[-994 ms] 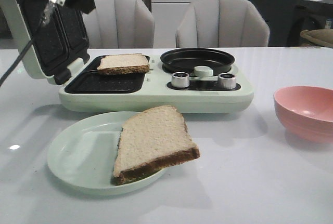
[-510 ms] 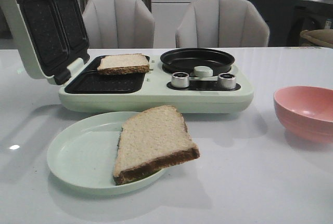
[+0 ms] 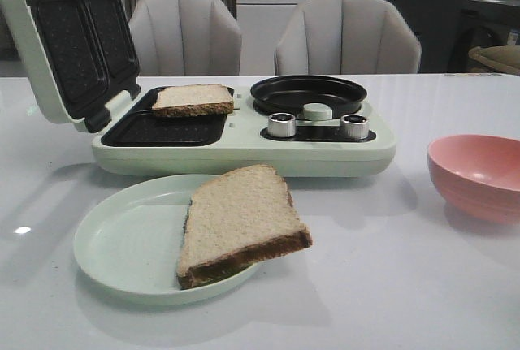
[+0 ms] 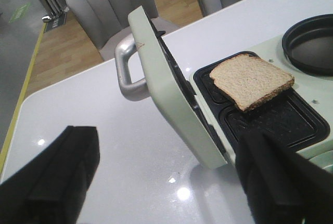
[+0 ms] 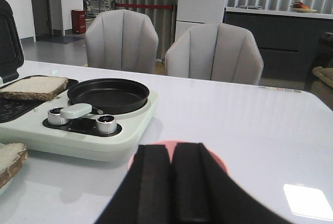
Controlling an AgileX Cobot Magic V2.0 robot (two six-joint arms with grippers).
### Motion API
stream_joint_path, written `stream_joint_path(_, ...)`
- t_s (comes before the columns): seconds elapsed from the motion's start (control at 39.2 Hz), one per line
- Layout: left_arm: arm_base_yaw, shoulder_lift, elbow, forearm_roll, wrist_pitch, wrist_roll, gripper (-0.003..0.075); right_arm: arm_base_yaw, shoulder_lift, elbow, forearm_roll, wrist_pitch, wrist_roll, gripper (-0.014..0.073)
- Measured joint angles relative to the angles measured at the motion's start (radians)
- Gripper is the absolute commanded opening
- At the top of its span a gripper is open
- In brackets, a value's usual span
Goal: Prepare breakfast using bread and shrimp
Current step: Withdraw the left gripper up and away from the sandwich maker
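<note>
One bread slice lies on the far grill plate of the open sandwich maker; it also shows in the wrist views as bread. The other bread slice rests half on the pale green plate, overhanging its right rim. The shrimp is out of view. My left gripper is open and empty, hanging above the table beside the raised lid. My right gripper is shut on nothing, on the near side of the pink bowl. Neither gripper appears in the front view.
The maker's lid stands open at the left, with a metal handle on its back. A round black pan and two knobs sit on its right half. The pink bowl stands at the right. Two chairs stand behind the table.
A second ago my left arm was at the lid's top edge in the front view; it has since left that view. The lid stays open. The bread has not moved.
</note>
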Motion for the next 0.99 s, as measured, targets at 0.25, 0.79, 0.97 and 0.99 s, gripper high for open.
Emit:
stream_joint_path(0.25, 0.053, -0.274, 0.153, -0.048, 0.002, 0.048, 0.0583, 0.0, 0.0, 0.0, 0.0, 0.0, 0.0, 0.0118)
stream_joint_path(0.79, 0.019, -0.694, 0.395, -0.23, 0.024, 0.05, 0.0583, 0.0, 0.0, 0.0, 0.0, 0.0, 0.0, 0.0118)
stream_joint_path(0.97, -0.015, -0.747, 0.464, -0.245, 0.012, -0.01, 0.0583, 0.0, 0.0, 0.0, 0.0, 0.0, 0.0, 0.0118)
stream_joint_path(0.99, -0.019, -0.75, 0.47, -0.245, 0.012, -0.019, 0.0583, 0.0, 0.0, 0.0, 0.0, 0.0, 0.0, 0.0118)
